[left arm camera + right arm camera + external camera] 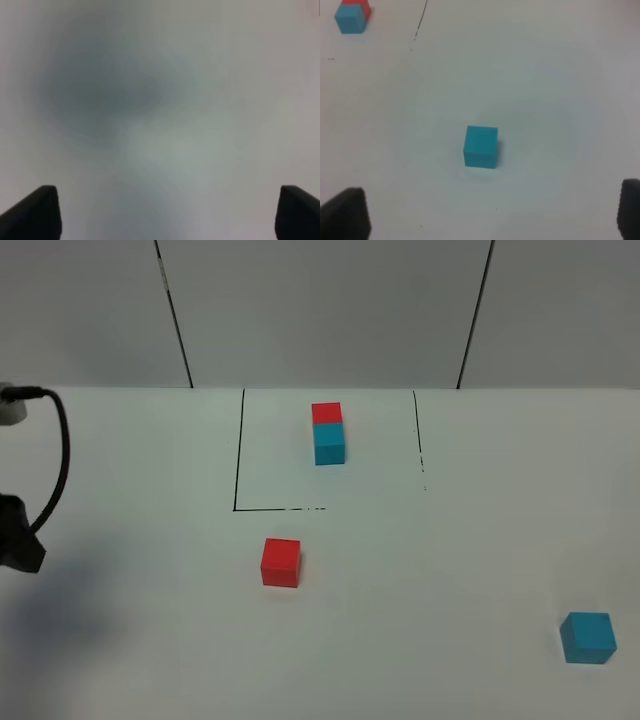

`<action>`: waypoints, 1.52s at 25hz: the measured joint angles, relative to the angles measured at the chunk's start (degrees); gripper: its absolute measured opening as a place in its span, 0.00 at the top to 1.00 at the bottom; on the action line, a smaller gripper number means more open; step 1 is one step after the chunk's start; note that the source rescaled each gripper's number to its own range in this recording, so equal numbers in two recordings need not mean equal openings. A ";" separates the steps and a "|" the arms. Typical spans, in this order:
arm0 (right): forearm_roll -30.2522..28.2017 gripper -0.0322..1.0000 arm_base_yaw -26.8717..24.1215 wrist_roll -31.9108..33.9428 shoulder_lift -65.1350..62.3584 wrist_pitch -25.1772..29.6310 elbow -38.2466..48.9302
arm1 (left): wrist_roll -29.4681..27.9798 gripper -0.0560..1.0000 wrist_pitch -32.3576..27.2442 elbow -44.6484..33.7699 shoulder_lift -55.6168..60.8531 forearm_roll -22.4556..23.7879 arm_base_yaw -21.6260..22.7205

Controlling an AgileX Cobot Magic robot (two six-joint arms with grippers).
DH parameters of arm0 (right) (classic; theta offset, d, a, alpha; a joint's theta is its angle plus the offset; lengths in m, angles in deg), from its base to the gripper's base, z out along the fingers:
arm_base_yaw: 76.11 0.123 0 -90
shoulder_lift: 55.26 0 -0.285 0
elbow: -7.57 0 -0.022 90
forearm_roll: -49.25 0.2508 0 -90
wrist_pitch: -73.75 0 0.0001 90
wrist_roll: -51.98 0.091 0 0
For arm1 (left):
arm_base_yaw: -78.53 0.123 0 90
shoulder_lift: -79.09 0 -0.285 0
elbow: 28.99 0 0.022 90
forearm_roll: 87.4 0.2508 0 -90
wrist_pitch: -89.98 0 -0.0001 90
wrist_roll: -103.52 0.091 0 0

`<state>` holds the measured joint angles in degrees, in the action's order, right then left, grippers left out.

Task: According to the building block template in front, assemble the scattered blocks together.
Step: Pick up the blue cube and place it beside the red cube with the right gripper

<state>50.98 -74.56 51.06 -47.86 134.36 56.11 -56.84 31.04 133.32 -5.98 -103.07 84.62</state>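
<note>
Cyan block is lying ahead of the right tool, well apart from the red block and the template. That tool and the left tool are gaping wide, empty; a skewed approach risks shoving the block aside.

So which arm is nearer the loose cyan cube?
Right. The right end effector has the cube just ahead; the left arm sits at the table's opposite side.

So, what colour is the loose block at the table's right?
Cyan-blue; the loose block shows best in the right wrist view.
</note>
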 joint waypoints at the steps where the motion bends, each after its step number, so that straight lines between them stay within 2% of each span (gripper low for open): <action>1: 0.00 0.00 0.00 0.00 0.00 0.00 0.00 | -0.25 0.20 0.82 -2.31 3.02 -0.05 0.00; 11: 0.00 0.00 0.00 0.00 0.00 0.00 0.00 | -3.38 0.24 8.38 -23.14 40.21 -0.11 0.00; 15: 0.00 0.00 0.00 0.00 0.00 0.00 0.00 | -3.38 0.25 7.71 -27.57 53.56 -0.46 0.00; 20: 0.00 0.00 0.00 0.00 0.00 0.00 0.00 | -3.26 0.27 2.45 -28.84 67.83 -0.52 0.00; 24: 0.00 0.00 0.00 0.00 0.00 0.00 0.00 | -2.93 0.29 -0.68 -28.84 72.14 -0.33 -1.21; 30: 0.00 0.00 0.00 0.00 0.00 0.00 0.00 | -4.55 0.29 -4.27 -28.89 73.84 4.56 -3.55; 38: 0.00 0.00 0.00 0.00 0.00 0.00 0.00 | -9.06 0.30 -3.21 -30.44 77.38 7.75 -3.62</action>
<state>50.98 -74.56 51.06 -47.86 134.36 56.11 -65.90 27.84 102.88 71.41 -95.32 81.01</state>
